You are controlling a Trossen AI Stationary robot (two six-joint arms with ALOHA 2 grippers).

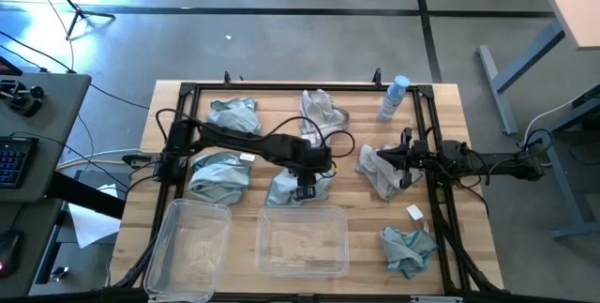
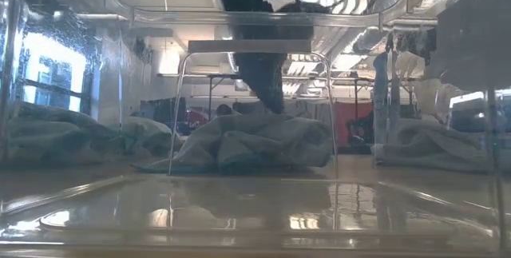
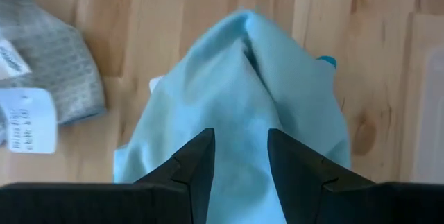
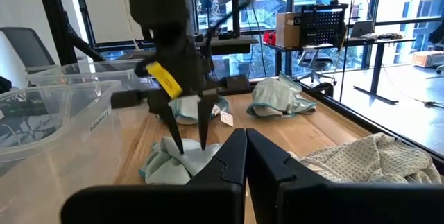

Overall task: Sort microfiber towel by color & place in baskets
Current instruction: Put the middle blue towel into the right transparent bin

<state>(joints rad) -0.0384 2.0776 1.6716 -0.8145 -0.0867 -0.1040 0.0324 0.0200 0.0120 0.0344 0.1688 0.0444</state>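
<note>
— Pale wood with a straight grain, that is the bench [image 1: 459, 134], framed by a black metal rail. What lies on it?

— Small soft cloths, all crumpled. Teal ones: one near the far left corner [image 1: 234, 113], one at the left side [image 1: 218, 174], one in the middle [image 1: 286, 189], one near the right front corner [image 1: 409, 249]. Grey-beige ones with a fine waffle weave: one at the far middle [image 1: 323, 108], one at the right [image 1: 378, 170]. A pale blue spray bottle [image 1: 393, 98] lies near the far right corner.

— And the tubs?

— Two clear plastic tubs with rounded corners stand at the front edge, a narrower one [image 1: 187, 247] to the left and a wider one [image 1: 302, 240] beside it. I cannot make out any cloth inside either.

— Where is the left gripper [image 3: 239, 156]?

— Over the middle teal cloth, pointing down. Its jaws stand partly open, a dark wedge-shaped finger on either side, at a raised fold of the smooth teal fabric. I cannot tell whether they press on it. A corner of grey weave with a white tag [image 3: 26, 121] lies just beside that cloth.

— The right gripper [image 1: 405, 158]?

— It hangs above the right grey-beige cloth with its jaws closed together and nothing between them.
</note>
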